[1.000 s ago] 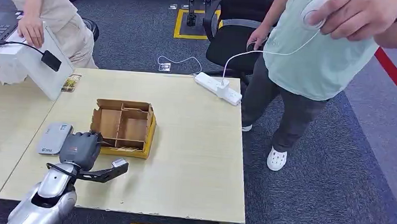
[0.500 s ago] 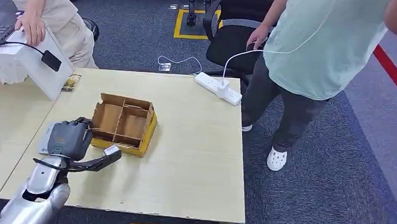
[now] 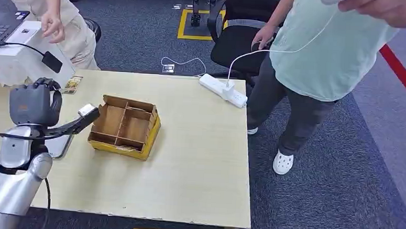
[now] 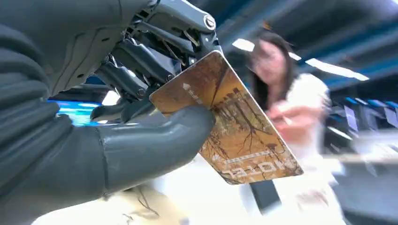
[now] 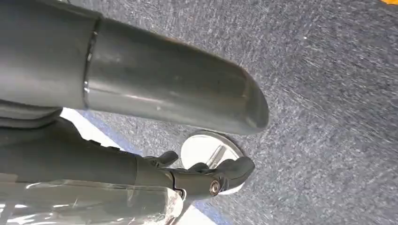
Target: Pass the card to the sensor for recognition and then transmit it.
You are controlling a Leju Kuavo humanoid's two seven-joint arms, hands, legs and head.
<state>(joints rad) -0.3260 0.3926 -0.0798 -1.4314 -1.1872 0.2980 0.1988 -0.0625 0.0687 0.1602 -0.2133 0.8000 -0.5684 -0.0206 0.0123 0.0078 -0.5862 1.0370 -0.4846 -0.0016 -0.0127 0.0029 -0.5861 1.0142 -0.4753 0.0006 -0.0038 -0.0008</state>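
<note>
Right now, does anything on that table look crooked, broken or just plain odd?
Mostly the cardboard divider box: it sits askew to the table edges, and its walls look ragged. A white power strip lies slantwise at the far edge, its cable trailing off. The card in the left hand looks intact.

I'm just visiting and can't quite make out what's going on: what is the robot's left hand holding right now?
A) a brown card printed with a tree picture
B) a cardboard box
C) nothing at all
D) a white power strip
A: in the left wrist view the left hand pinches a brown card between thumb and fingers, while the cardboard box and power strip lie on the table.
</note>
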